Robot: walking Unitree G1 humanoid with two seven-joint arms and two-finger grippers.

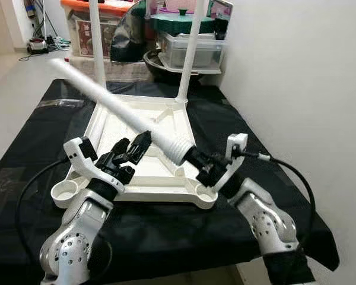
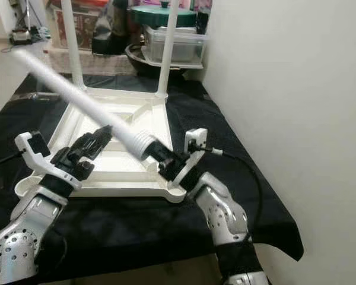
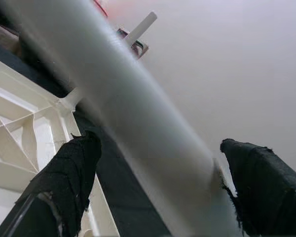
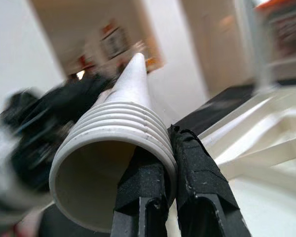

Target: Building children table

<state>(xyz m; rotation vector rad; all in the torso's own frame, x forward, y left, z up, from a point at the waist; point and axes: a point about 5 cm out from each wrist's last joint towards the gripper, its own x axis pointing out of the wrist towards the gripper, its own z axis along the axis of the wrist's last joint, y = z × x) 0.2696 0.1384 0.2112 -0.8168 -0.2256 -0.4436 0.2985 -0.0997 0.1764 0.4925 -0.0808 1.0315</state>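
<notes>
White plastic table leg, a long hollow tube, smooth along its length with a band of raised screw threads at the open near end; it is held in the air at a slant, threaded end low and near the robot, far end rising away to the robot's left above the table's underside. The right gripper has it by the threaded end, one black finger inside the tube's mouth and the other outside the rim, pinched tight on the wall (the right wrist view shows this plainly). The left gripper sits just left of the leg, partway up from the threads, its two fingers spread wide with the tube beyond their tips; in the left wrist view neither pad can be seen touching it. Below lies the children's table top, white, turned upside down, ribbed on its underside, with round sockets at the corners; the two near sockets are unfilled. Two more white legs already stand upright in the far corners. The table top rests on a black cloth covering a larger surface. A pale wall runs along the robot's right. Behind the far edge, clear storage bins, one with a green lid, one with an orange lid, and a dark bag.
</notes>
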